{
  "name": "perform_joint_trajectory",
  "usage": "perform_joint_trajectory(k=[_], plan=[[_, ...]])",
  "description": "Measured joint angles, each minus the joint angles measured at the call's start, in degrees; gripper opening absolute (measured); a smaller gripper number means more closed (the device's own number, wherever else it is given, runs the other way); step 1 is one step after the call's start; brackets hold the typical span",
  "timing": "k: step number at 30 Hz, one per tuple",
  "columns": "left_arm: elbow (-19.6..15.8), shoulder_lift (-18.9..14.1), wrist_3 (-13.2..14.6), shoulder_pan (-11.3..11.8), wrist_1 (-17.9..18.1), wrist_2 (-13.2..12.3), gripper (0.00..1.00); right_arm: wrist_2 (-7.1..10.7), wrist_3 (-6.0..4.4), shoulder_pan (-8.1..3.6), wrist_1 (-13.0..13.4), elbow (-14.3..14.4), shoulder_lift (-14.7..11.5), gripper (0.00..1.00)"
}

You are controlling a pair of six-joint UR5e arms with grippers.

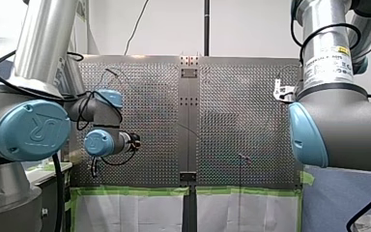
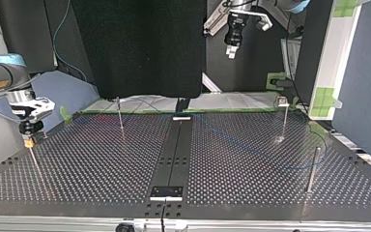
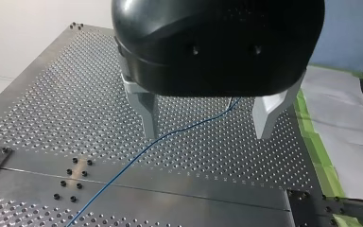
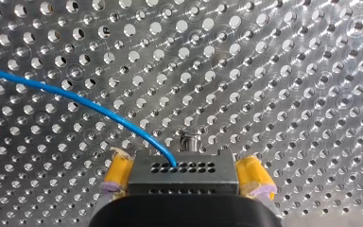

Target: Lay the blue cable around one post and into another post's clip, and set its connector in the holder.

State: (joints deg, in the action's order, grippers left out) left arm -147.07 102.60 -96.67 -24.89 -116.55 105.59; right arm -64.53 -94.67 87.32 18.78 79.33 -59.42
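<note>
Connector (image 4: 184, 172) clamped in right fingers (image 4: 116, 174) over post (image 4: 189, 140) at surface (image 2: 101, 166) edge, likely seating step; left fingers (image 3: 144, 109) spread, empty; next needs straight lowering.

Perforated metal table (image 1: 232, 111), green tape (image 1: 125, 191) along its edge, black backdrop (image 2: 140, 43)

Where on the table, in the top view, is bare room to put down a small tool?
The widest bare patch lies between the thin post, the central strip and the near edge. Crowded: the half right of the strip, where the blue cable runs by the clip post, and the corner where my right hand holds the connector.
</note>
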Motion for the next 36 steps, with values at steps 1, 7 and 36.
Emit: perform_joint_trajectory(k=[1,7,36], plan=[[0.0,0.0,0.0,0.0,0.0,0.0,0.99,0.0,0.0,0.0,0.0,0.0,0.0,1.0],[-0.03,0.0,0.0,0.0,0.0,0.0,0.99,0.0,-0.03,0.0,-0.18,0.0,-0.01,1.0],[-0.06,0.0,0.08,0.0,0.0,0.0,0.99,-1.73,-0.44,0.0,-0.33,0.0,-0.02,1.0]])
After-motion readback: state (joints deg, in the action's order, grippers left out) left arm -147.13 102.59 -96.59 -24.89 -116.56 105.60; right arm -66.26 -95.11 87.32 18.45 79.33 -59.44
